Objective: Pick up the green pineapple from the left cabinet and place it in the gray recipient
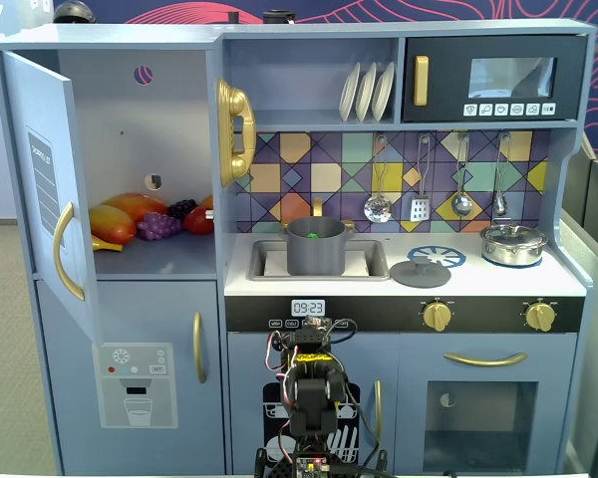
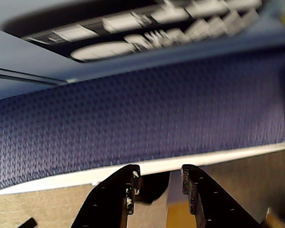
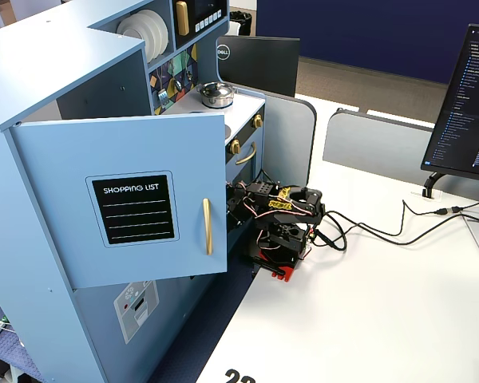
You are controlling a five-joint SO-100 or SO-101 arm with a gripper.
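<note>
Standing slightly parted and empty in the wrist view, the gripper (image 2: 157,178) is folded low, well apart from the pot (image 1: 314,249). What seems the pineapple (image 1: 312,236) lies inside it, so only retreat is called for.

One fixed camera is facing the toy kitchen (image 1: 309,249) head-on; another is looking from its door side; the wrist camera is pointing outward past blurred fingers (image 2: 118,190).

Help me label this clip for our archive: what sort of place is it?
Probably an office set up for robot trials. A blue toy kitchen stands against a white desk, with a computer monitor and desk partitions nearby. A small robot arm sits folded in front of the kitchen.
</note>
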